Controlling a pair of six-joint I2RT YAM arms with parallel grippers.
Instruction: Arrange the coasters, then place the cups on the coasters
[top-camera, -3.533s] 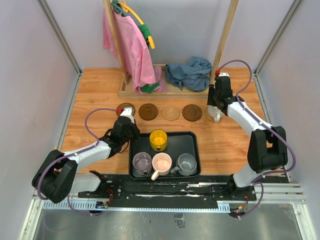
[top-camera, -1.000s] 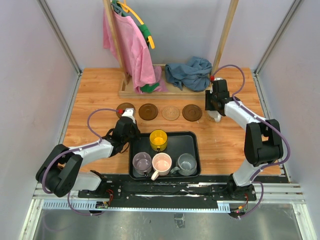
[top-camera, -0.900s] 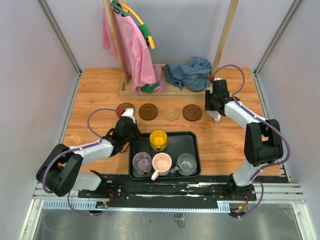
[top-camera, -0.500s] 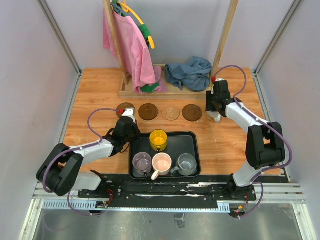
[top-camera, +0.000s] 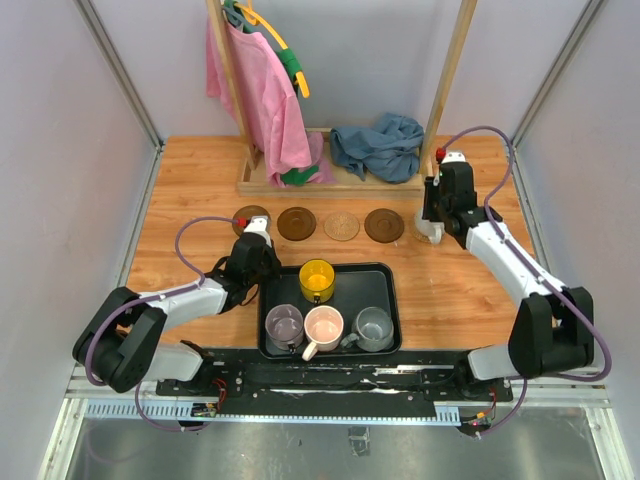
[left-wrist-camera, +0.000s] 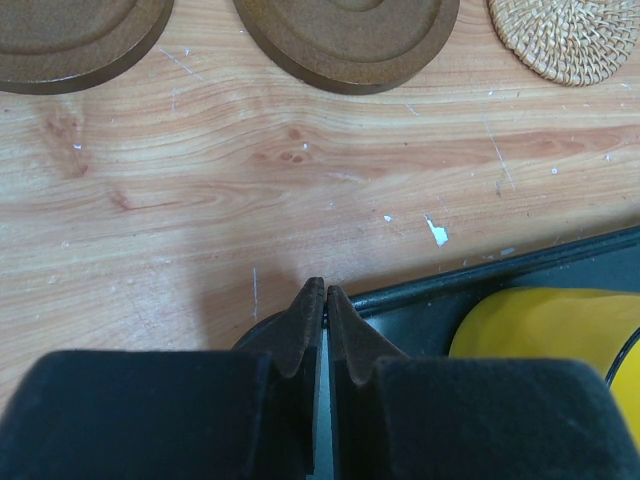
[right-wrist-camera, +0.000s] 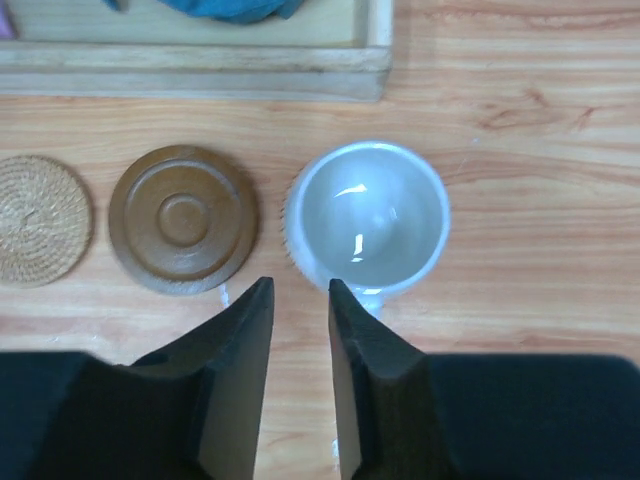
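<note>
Right wrist view: the right jaws stand a narrow slot apart with nothing between them, over bare bench (right-wrist-camera: 530, 330) just short of the white cup (right-wrist-camera: 367, 215). The cup's handle (right-wrist-camera: 372, 298) points back at them and lies right beside the outer face of the right-hand finger; I cannot tell whether they touch. The cup is upright, just right of a brown coaster (right-wrist-camera: 183, 218), with a woven coaster (right-wrist-camera: 40, 220) further left. What lies under the cup is hidden. Past the cup a strip of open wood runs up to the rack base (right-wrist-camera: 200, 60), and the bench to its right is free.

In the left wrist view the left jaws are pressed together, nothing seen between them, low over the far left corner of the black tray (left-wrist-camera: 520, 262). The yellow cup (left-wrist-camera: 545, 330) sits in the tray just to their right. Bare wood lies ahead, up to two more brown coasters (left-wrist-camera: 350, 35).

From above, the purple cup (top-camera: 284, 325), pink cup (top-camera: 323, 327) and grey cup (top-camera: 374, 327) line the tray's near edge.
</note>
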